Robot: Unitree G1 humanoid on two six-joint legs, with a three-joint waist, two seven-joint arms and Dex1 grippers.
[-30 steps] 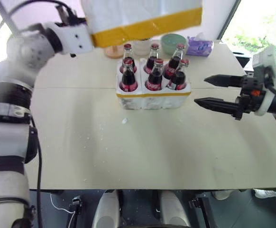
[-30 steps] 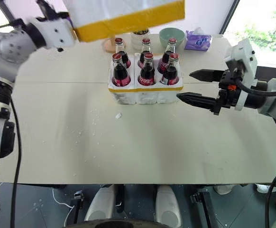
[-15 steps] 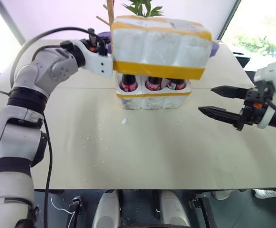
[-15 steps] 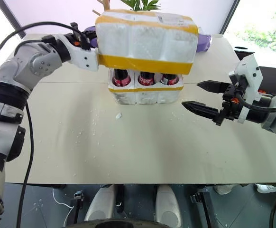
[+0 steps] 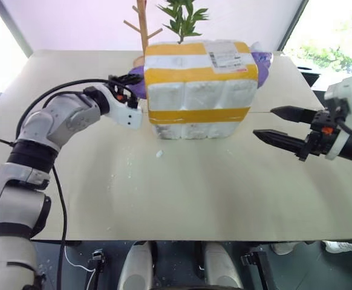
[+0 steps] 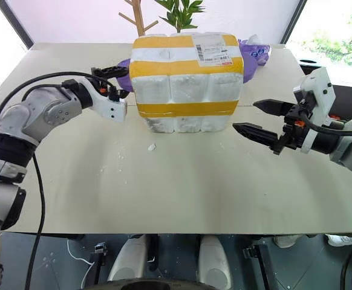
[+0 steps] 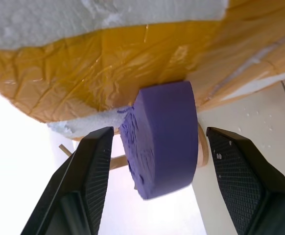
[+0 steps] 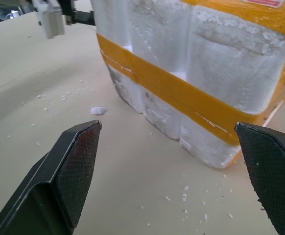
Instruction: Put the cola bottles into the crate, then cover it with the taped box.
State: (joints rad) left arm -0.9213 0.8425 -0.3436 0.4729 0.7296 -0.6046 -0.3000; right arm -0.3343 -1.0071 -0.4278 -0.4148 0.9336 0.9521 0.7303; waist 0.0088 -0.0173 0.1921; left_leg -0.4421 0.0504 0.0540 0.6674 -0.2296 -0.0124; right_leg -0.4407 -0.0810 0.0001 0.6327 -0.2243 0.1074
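White styrofoam taped box (image 6: 185, 81) banded in yellow, seated down over the crate (image 6: 185, 122) on the table (image 6: 164, 181), just right of the left claw (image 6: 118, 83). Shipping label (image 6: 211, 49) on top face; print too small to read. Left claw at the box's left side, fingers (image 7: 91, 181) apart, gripping nothing; purple object (image 7: 162, 139) seen between them, behind the box. Right claw (image 6: 262, 119) near the box's right side, spread wide, empty. Foam crumbs (image 6: 151, 147) in front of the crate.
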